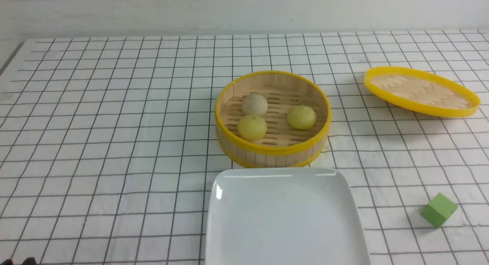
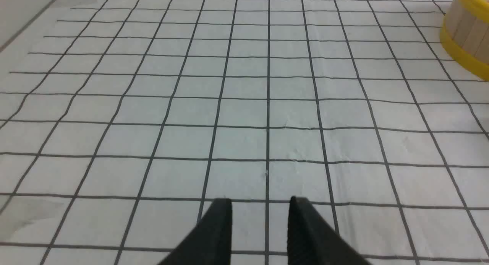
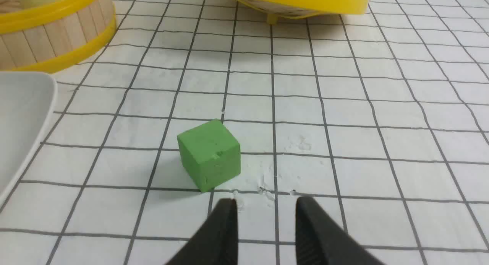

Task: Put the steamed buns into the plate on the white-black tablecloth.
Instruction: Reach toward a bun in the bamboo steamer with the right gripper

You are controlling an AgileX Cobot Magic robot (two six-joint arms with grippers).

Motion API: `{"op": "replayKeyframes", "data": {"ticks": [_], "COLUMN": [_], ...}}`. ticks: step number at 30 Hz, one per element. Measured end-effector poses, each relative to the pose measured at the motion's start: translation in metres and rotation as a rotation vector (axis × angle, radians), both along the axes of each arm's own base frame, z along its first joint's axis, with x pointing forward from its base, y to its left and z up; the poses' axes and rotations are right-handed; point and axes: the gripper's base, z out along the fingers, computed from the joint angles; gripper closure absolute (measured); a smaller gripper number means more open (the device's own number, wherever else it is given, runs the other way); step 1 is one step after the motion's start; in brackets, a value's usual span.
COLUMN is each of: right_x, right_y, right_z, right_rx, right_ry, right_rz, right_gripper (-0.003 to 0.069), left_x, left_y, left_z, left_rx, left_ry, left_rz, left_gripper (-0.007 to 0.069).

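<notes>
Two yellow-green steamed buns (image 1: 252,127) and a beige-grey bun (image 1: 255,104) sit just beyond the glossy white square plate (image 1: 284,219), which lies flat on the checked tablecloth (image 1: 114,142).

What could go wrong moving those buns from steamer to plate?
The beige bun and nearer yellow-green bun sit close; grasping one may nudge the other. The steamer basket has a raised rim that could snag a gripper. The green cube, just ahead of the right gripper, could get knocked.

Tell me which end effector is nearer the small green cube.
Right. The right end effector sits just short of the small green cube, apart from it. The left end effector is over bare white-black checked tablecloth, cube outside its wrist view.
</notes>
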Motion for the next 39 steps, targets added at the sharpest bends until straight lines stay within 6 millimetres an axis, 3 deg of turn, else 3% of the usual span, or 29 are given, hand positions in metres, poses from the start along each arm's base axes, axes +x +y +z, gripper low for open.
{"op": "replayKeyframes", "data": {"ticks": [33,35,39], "right_x": [0.0000,0.0002,0.0005], "right_y": [0.0004,0.0024,0.0093], "right_z": [0.0001,0.0010,0.0018], "right_rx": [0.010,0.078,0.366], "right_ry": [-0.001,-0.009,-0.008], "right_rz": [0.001,0.002,-0.008], "right_gripper": [0.0417,0.0417,0.0417], "left_x": [0.0000,0.0000,0.0000], "left_y": [0.0000,-0.0008,-0.0060], "left_z": [0.0000,0.0000,0.0003], "left_rx": [-0.004,-0.055,-0.366], "left_ry": [0.000,0.000,0.005], "left_rz": [0.001,0.007,0.043], "left_gripper": [0.0384,0.0384,0.0384]}}
